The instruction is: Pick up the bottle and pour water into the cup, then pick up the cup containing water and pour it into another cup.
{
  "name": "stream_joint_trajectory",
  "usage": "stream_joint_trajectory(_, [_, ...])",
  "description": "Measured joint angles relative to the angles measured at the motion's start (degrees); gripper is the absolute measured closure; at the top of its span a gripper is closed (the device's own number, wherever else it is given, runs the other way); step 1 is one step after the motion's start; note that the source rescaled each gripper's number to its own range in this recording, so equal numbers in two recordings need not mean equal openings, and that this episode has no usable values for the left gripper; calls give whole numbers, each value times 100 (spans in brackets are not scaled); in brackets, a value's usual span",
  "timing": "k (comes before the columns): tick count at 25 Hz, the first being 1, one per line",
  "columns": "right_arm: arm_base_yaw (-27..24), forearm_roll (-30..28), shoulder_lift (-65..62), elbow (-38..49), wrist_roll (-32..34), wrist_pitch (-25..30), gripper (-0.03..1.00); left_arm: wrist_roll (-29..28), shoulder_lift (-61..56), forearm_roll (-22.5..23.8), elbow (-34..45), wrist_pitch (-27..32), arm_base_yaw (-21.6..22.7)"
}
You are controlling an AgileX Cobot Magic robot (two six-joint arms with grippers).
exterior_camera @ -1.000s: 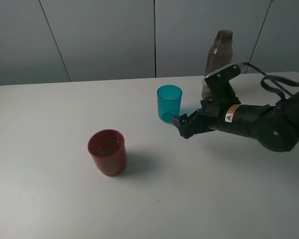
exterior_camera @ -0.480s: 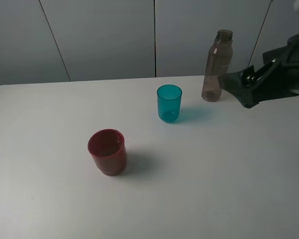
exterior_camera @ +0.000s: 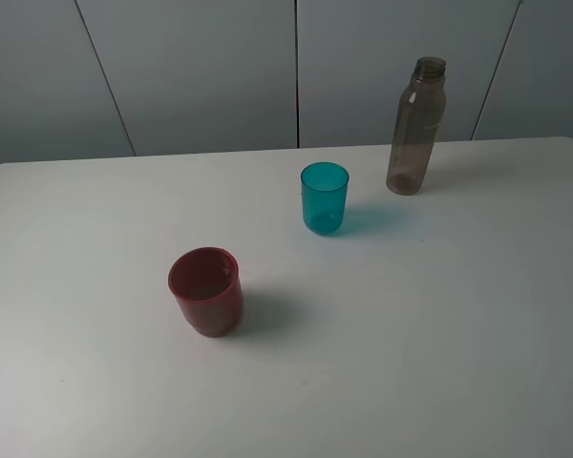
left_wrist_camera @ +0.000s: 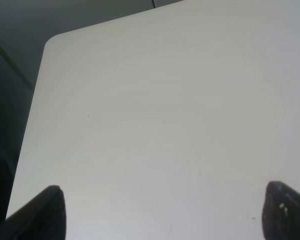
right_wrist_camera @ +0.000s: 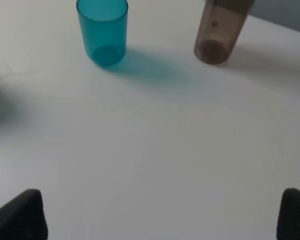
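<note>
The right claw (right_wrist_camera: 160, 215), spread wide and empty, had withdrawn from beside the cup (exterior_camera: 324, 197), leaving the bottle (exterior_camera: 415, 127) far right, red cup (exterior_camera: 206, 291) near left on the bench (exterior_camera: 439, 334); pouring appeared finished.

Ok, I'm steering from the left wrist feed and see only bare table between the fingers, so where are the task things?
Observer: The bottle stands upright at the table's far right side.
Operator: And the teal cup?
Observer: The teal cup stands upright left of the bottle, apart from it.
Operator: The red cup?
Observer: The red cup stands nearer the camera, left of the teal cup.
Operator: Right arm holding anything?
Observer: No, the right gripper is open, empty.
</note>
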Motion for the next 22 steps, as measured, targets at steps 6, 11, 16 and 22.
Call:
stream_joint_trajectory(6, [0, 85, -939, 0, -260, 804, -3, 0, 0, 0, 0, 0, 0])
stream_joint_trajectory(11, [0, 357, -1657, 91, -403, 784, -3, 0, 0, 0, 0, 0, 0])
stream_joint_trajectory(16, [0, 371, -1938, 91, -427, 753, -3, 0, 0, 0, 0, 0, 0])
stream_joint_trajectory(22, [-54, 371, -1948, 91, -427, 753, -3, 0, 0, 0, 0, 0, 0])
